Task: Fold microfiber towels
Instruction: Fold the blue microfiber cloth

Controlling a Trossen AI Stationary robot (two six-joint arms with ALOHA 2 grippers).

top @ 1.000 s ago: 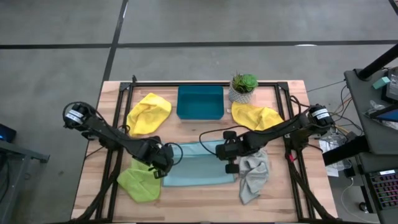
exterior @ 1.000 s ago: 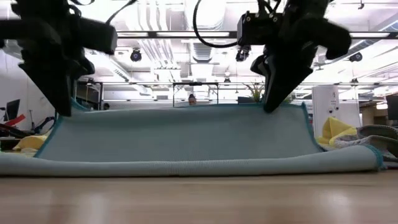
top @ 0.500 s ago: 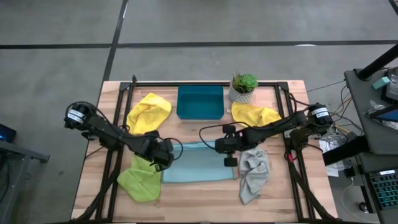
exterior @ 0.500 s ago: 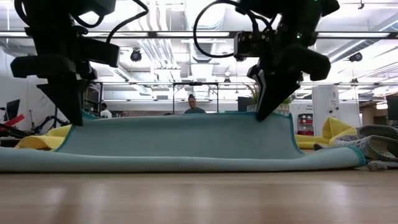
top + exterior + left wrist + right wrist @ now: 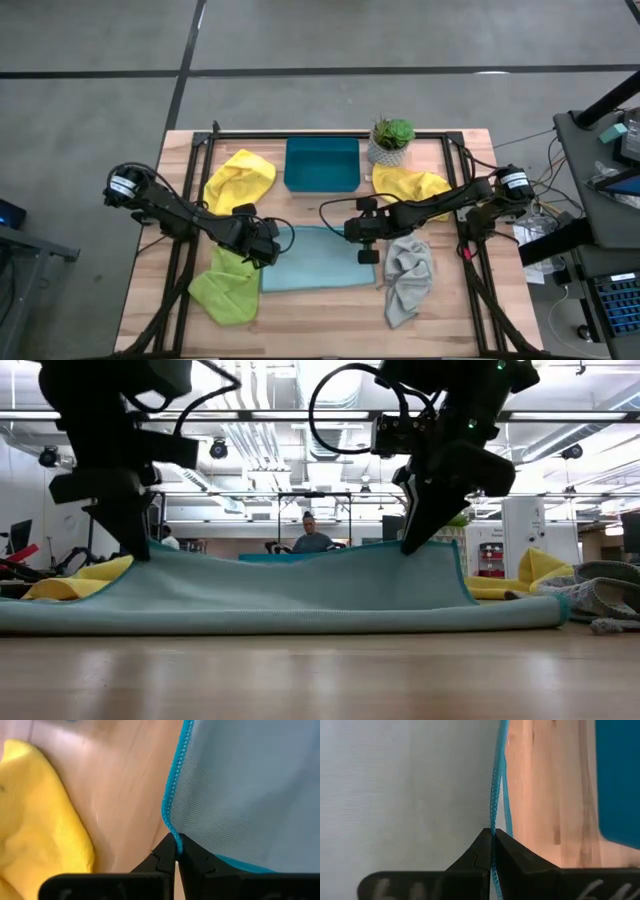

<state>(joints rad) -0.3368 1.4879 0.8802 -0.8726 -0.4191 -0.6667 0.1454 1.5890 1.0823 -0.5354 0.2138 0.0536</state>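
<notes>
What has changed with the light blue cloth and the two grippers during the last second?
Both grippers, the left gripper and the right gripper, stay shut on corners of the light blue microfiber towel and have carried its lifted edge toward the teal rectangular tray, folding it over. The other towels, the tray and the small potted plant have not moved.
</notes>
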